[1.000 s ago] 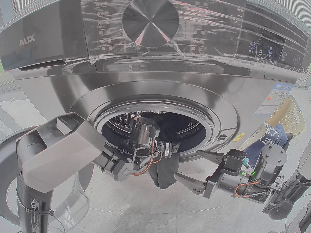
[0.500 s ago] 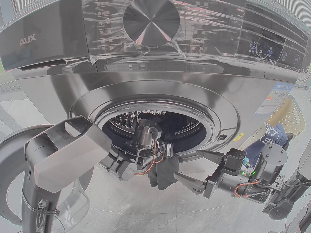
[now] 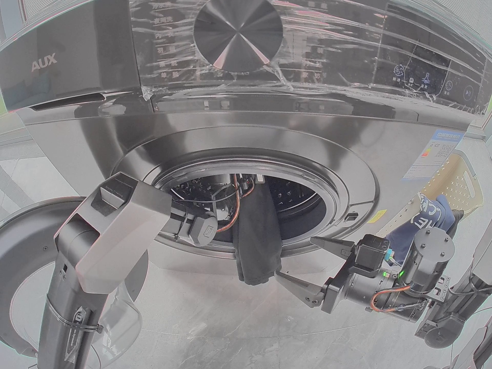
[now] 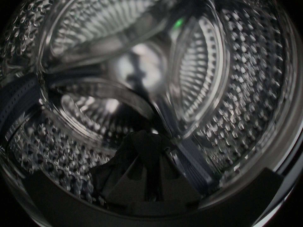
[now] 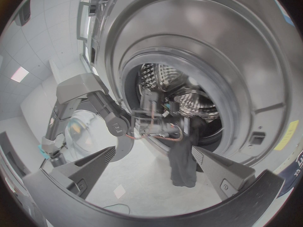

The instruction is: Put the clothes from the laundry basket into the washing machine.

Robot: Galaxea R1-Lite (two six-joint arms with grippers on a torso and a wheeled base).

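Grey floor (image 3: 205, 324), washing machine (image 3: 256, 139) centre frame, left gripper (image 4: 149, 142) in drum (image 4: 246, 79) gripping dark garment (image 3: 256, 237), right gripper (image 3: 294, 259) splayed wide lower right

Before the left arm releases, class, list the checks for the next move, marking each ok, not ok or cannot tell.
1. Round glass door open: ok.
2. Left gripper inside perforated steel drum: ok.
3. Left gripper shut on dark cloth garment: ok.
4. Garment fully inside: not ok, its tail hangs outside the opening.
5. Right gripper open: ok.
6. Beige perforated basket emptied: not ok, blue garment lies in it.
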